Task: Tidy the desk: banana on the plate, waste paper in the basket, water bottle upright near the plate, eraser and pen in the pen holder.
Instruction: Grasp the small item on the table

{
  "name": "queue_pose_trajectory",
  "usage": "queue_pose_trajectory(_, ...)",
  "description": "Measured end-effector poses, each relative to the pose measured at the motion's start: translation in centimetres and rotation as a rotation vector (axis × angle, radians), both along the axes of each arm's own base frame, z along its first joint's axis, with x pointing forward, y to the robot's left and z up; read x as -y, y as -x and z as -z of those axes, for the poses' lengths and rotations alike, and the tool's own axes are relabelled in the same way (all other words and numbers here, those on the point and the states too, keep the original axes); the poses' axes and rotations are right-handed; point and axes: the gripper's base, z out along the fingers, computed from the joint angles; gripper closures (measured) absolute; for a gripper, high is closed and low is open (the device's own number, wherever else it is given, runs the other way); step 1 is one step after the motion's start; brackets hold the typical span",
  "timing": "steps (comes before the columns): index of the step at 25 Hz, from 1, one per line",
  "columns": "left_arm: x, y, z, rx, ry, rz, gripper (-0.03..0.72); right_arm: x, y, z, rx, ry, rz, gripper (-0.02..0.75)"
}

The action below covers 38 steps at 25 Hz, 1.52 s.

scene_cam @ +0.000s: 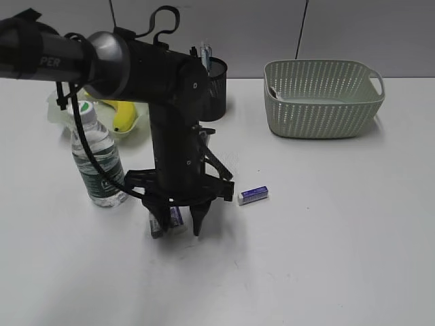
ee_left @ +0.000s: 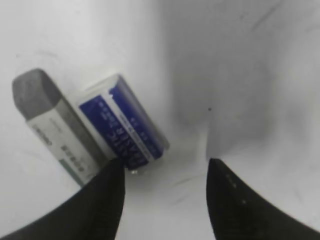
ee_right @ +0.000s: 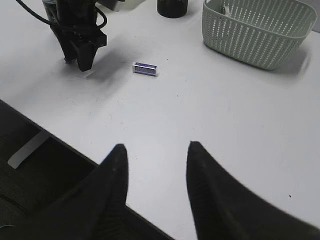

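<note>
Blue-sleeved eraser (ee_left: pixel 122 125) lies on the white tabletop (scene_cam: pixel 326 238) beside a grey one (ee_left: pixel 55 125), under the left end effector (ee_left: pixel 165 200), spread and empty; right end effector (ee_right: pixel 156 172) hangs apart, unladen.

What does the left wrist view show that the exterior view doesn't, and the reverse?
Clearer in the left wrist view: a grey-tipped eraser lying against the blue-sleeved eraser, under the open left gripper. Only the exterior view: banana on the plate, upright water bottle, pen holder, basket, another blue eraser. Both: left gripper, blue-sleeved eraser, grey-tipped eraser, white desk.
</note>
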Motion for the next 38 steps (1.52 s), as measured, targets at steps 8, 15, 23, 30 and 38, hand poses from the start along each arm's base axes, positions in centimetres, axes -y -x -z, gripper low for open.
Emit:
queue_pose_trajectory(8,0.7,-0.9,0.0,0.102,0.08,-0.007,0.293,0.0,0.0,0.0,-0.001,-0.001,0.0,0.416)
queue_pose_trajectory(15,1.2,-1.6,-1.0,0.144,0.122,0.045,0.293,0.0,0.0,0.0,0.0,0.0,0.001,0.416)
queue_pose_trajectory(23,0.5,-1.9,-2.2,0.135,0.024,0.019,0.293,0.0,0.0,0.0,0.001,0.0,0.003,0.416)
queue_pose_trajectory(30,0.1,-3.1,-1.6,0.144,0.078,-0.068,0.293,0.0,0.0,0.0,0.001,0.001,0.003,0.416)
queue_pose_trajectory(38,-0.5,-3.6,-0.5,0.106,0.067,-0.101,0.293,0.0,0.0,0.0,0.0,0.0,0.004,0.416)
